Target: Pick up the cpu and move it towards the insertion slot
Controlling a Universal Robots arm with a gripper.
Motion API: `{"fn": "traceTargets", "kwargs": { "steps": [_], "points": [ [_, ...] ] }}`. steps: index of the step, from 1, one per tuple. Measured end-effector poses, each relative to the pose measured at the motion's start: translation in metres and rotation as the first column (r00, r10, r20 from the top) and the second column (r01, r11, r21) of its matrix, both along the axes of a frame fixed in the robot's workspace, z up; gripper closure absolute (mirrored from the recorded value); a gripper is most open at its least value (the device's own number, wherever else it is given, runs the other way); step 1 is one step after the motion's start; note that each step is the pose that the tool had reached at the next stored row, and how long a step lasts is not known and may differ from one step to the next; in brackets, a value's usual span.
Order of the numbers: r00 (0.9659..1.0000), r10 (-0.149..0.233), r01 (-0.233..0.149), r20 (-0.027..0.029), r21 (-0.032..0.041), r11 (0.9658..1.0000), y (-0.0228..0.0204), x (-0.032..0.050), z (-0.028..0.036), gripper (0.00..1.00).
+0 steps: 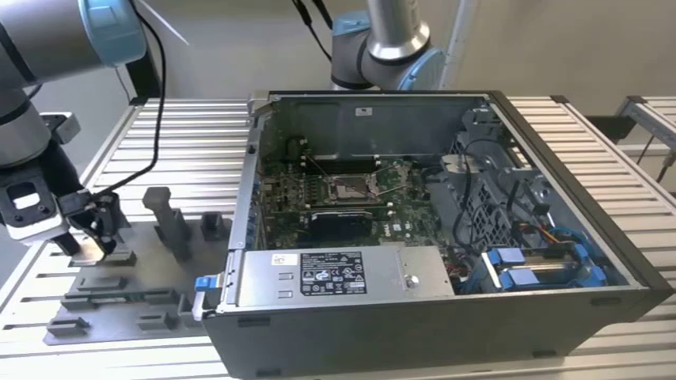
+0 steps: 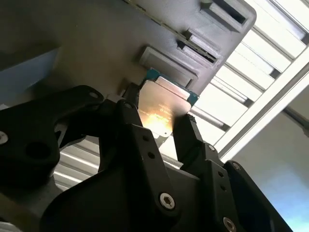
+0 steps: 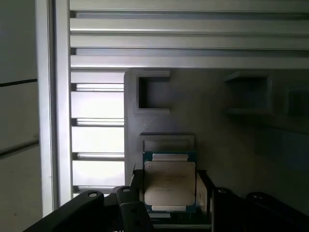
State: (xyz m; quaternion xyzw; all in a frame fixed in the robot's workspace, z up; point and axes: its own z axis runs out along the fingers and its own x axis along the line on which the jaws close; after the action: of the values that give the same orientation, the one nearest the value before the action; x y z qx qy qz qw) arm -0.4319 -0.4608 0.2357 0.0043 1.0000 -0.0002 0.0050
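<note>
Two black fingers (image 2: 140,140) of the gripper (image 2: 157,115) press against opposite edges of the cpu (image 2: 163,102). The jaws stand narrowed to the chip's width, with the chip held between them. It sits at the grey fixture plate (image 1: 116,305), on the exterior view's left. That is well apart from the insertion slot (image 1: 349,187) inside the open computer case (image 1: 359,127). Whether the chip is clear of its pocket I cannot tell.

To my eye, the thing to mind here is a straight, level lift. The hold is on thin edges only, so any tilt or snag on the pocket's lip could twist the chip loose.

Both wrist views give the silvery face and the fingers flanking it. The exterior view gives what they lack: the slot, and the case wall standing between it and the gripper.
</note>
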Motion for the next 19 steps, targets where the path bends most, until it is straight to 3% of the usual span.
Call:
{"fn": "traceTargets", "kwargs": {
  "steps": [9, 19],
  "points": [
    [1.0000, 0.000, 0.000, 0.0000, -0.0002, 1.0000, 0.0000, 0.0000, 0.0247, 1.00],
    [1.0000, 0.000, 0.000, -0.0001, -0.0003, 1.0000, 0.0000, 0.0000, 0.0614, 1.00]
  ]
}}
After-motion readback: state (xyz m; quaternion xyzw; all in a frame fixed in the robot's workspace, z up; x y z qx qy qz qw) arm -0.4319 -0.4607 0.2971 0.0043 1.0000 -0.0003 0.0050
